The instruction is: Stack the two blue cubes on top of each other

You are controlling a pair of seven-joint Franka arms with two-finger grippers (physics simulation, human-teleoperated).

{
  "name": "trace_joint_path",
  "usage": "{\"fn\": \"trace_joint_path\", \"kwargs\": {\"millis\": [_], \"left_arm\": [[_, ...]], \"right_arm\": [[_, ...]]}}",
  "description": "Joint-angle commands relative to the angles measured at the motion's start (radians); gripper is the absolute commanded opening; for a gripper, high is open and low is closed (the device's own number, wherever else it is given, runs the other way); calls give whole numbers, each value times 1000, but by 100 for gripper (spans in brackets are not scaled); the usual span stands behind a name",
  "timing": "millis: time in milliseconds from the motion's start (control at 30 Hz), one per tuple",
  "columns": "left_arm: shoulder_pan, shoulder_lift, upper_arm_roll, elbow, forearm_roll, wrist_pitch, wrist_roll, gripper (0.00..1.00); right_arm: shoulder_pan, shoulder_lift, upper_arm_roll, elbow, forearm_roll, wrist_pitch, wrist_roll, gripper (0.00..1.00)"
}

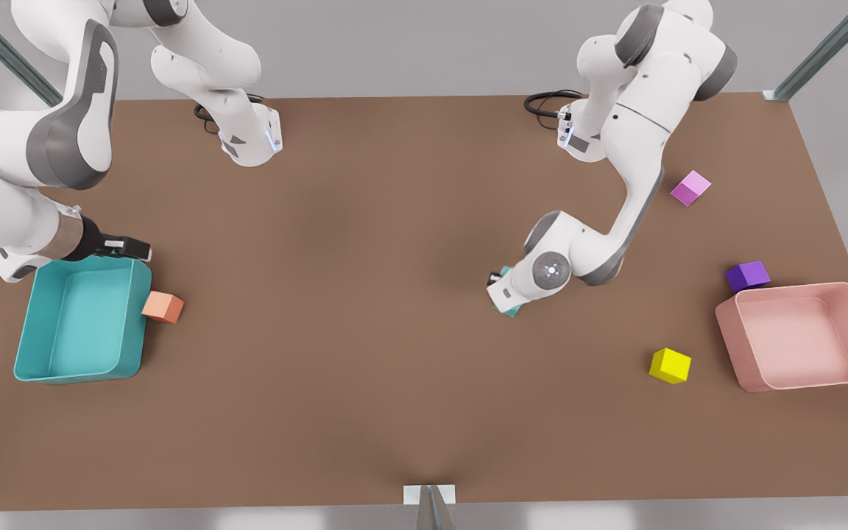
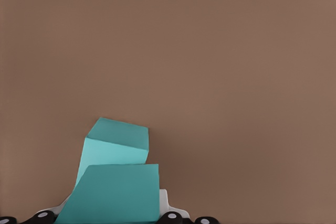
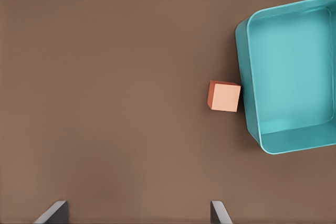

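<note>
The left gripper [image 1: 510, 300], low over mid-table well left of the pink bin [image 1: 735, 331], pinches the near cube [image 2: 113, 195]. The left wrist view reveals it meeting the far cube [image 2: 118, 142], which sits skewed. The right gripper [image 3: 137, 211], fingers spread, hangs near the teal bin [image 3: 252, 124] and orange cube [image 3: 224, 96].

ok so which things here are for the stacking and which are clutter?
Job: near blue cube, far blue cube, left gripper mid-table at them.
Lying about: orange cube, yellow cube, purple cube, pink cube, teal bin, pink bin; right gripper waits open by the teal bin.
</note>
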Motion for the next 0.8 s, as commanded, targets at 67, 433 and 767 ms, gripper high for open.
{"fn": "trace_joint_path", "kwargs": {"millis": [67,433,767], "left_arm": [[6,0,0,0,3,54,-364,56],[16,0,0,-21,1,47,-367,100],[37,-152,-12,255,21,-478,-318,100]], "right_arm": [[0,-1,0,1,1,-4,-56,100],[-1,-1,0,6,1,-4,-56,100],[-17,-1,-2,6,8,-2,-53,100]]}}
